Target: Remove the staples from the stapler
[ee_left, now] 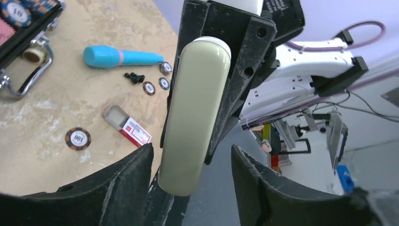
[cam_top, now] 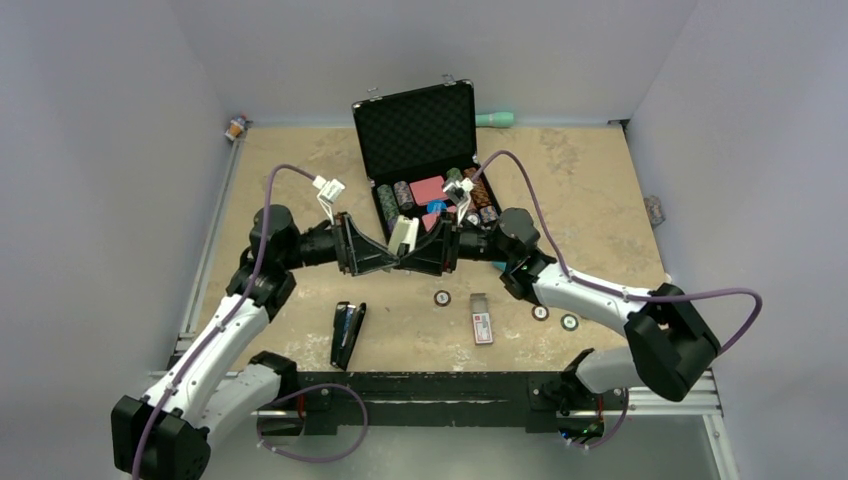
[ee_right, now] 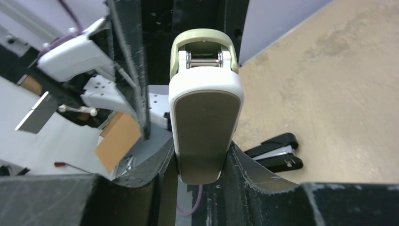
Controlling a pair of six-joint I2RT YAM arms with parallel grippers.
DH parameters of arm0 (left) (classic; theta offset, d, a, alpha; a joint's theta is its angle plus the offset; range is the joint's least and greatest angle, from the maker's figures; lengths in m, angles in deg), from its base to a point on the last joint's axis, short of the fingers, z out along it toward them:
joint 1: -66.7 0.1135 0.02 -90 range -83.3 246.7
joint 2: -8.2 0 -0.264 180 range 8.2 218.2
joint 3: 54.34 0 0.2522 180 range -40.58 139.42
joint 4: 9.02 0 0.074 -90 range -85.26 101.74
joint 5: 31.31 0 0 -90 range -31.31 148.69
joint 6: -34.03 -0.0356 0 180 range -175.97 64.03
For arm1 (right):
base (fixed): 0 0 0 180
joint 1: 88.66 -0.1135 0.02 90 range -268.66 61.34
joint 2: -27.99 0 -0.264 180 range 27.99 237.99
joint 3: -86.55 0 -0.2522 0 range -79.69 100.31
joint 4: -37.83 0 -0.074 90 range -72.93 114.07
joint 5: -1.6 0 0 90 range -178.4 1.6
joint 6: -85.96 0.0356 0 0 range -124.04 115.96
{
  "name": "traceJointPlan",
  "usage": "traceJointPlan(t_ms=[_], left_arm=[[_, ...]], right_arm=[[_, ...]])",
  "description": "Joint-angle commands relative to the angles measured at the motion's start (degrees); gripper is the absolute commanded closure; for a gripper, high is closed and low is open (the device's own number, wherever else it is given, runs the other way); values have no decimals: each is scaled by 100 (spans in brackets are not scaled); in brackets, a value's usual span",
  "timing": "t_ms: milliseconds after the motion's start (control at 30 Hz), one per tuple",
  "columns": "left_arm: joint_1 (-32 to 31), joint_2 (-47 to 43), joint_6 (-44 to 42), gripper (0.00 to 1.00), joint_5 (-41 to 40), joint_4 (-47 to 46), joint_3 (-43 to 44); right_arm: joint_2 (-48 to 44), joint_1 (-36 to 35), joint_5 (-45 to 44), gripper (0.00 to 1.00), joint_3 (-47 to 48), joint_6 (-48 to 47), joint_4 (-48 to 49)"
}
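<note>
A cream and white stapler (cam_top: 404, 235) hangs above the middle of the table between my two grippers. My right gripper (ee_right: 202, 147) is shut on its lower end, with both fingers pressed against the sides of the stapler (ee_right: 204, 122). My left gripper (ee_left: 192, 165) is open. Its fingers (ee_left: 127, 181) stand either side of the stapler (ee_left: 195, 113), with a clear gap on the right side. The metal hinge shows at the stapler's far end in the right wrist view. No staples are visible.
A black stapler (cam_top: 346, 335) lies on the table near the left arm. A red and white staple box (cam_top: 482, 318) lies near the front, with loose poker chips (cam_top: 441, 297) around it. An open black case (cam_top: 420, 130) of chips stands behind. A blue marker (ee_left: 120, 56) lies nearby.
</note>
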Motion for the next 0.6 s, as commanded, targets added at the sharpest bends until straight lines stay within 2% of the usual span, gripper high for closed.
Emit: traceJointPlan(t_ms=[0,100,200,267,300,433,567], left_arm=[[-46,-225,-676,27,-825,1540,315],[-46,-368,-962,16,-1373,2169,349],[-45,-516,-1141,14,-2056,2777,308],[-46,-615,-1201,18,-2362,2962,159],[-53,-646,-1233,22,-2365,2972,64],[-92,-681,-1246,52,-2478,3089,-293],[-197,-859,-856,89,-2646,2884,-756]], right_arm=[[-178,-16,-838,100,430,-643,-1470],[-151,-34,-1320,100,508,-807,-2324],[-98,-44,-1875,100,670,-809,-3257],[-22,-120,-2251,100,896,-844,-3941],[17,-206,-2450,100,1056,-881,-4287],[245,-572,-3376,100,1606,-750,-5414],[642,-587,-3191,100,1790,-366,-5711]])
